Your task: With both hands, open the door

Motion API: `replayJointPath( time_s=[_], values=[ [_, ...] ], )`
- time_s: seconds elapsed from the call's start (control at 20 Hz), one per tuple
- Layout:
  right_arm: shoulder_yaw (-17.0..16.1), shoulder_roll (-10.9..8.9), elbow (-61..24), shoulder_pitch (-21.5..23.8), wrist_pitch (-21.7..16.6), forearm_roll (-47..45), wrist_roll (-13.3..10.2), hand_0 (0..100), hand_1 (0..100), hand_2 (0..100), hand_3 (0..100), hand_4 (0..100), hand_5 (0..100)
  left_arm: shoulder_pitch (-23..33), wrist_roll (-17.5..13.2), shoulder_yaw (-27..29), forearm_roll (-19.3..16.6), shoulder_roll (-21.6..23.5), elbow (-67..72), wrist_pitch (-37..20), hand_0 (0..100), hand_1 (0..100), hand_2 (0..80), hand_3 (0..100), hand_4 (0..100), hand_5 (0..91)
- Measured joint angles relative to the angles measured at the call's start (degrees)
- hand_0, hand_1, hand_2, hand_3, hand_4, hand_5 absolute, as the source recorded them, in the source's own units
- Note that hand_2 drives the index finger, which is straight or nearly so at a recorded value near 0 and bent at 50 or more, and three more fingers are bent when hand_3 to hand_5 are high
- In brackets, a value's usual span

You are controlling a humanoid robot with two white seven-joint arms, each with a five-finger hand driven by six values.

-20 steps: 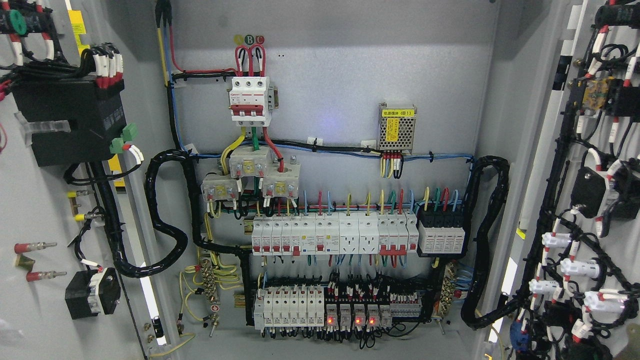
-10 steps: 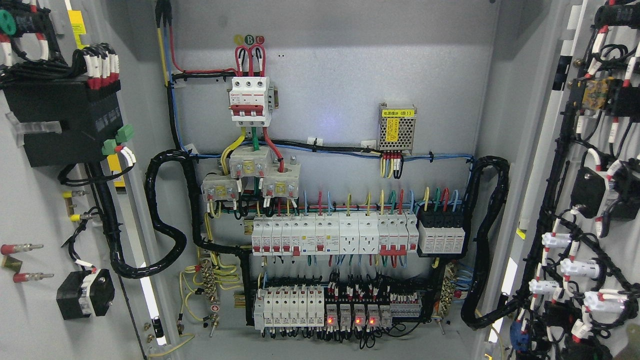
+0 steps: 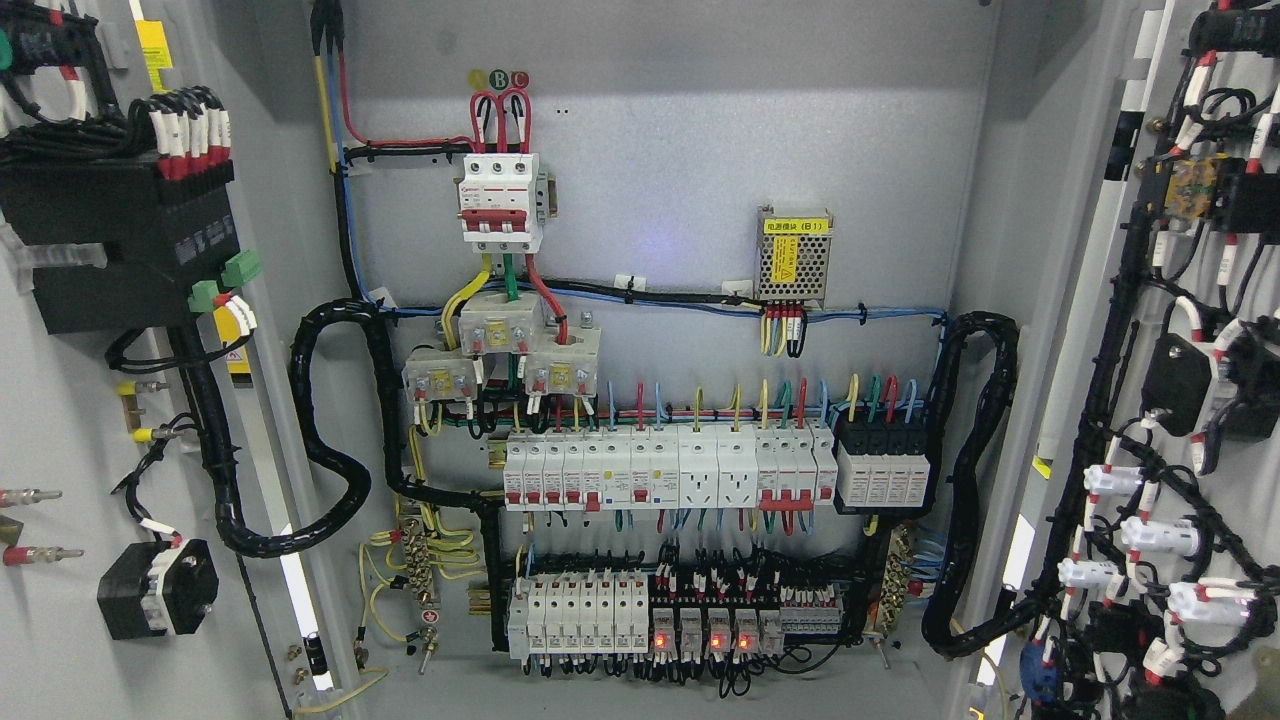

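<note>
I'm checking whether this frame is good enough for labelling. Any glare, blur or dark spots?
Head view: sharp and evenly lit overall; a faint bluish glare spot on the back panel; bright strips of light at the left door hinge gap and right door edge; no motion blur visible.

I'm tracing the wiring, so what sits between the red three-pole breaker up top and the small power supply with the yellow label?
In the head view, grey back panel with a run of black and blue cables lies between the red three-pole breaker and the power supply.
</note>
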Motion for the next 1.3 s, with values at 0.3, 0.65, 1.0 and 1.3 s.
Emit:
replayJointPath(
  time_s=[0.3, 0.65, 1.0, 1.3],
  values=[
    [-1.71, -0.17, 0.00, 2.51, -0.01, 0.11, -0.16, 0, 50, 4, 0, 0, 0, 0.18, -0.01, 0.07, 0.06, -0.22, 0.00, 0.00, 12, 56, 0.0, 0, 0, 0.0],
    [-9.18, -3.38, -2.13, 11.15, -0.15, 3.48, -0.03, 0, 50, 4, 0, 0, 0, 1.59, -0.03, 0.18, 0.29, -0.36, -0.48, 0.25, 12, 56, 0.0, 0, 0, 0.0],
    [-17.69, -8.24, -8.56, 27.07, -8.81, 11.80, 0.22, 0, 50, 4, 0, 0, 0, 7.54, -0.04, 0.24, 0.43, -0.43, -13.23, -0.34, 12, 56, 0.0, 0, 0, 0.0],
    [-26.02, -11.25, -15.71, 41.40, -17.77, 16.91, -0.04, 0, 50, 4, 0, 0, 0, 12.34, -0.10, -0.25, 0.32, 0.16, -29.28, -8.26, 12, 56, 0.0, 0, 0, 0.0]
  ],
)
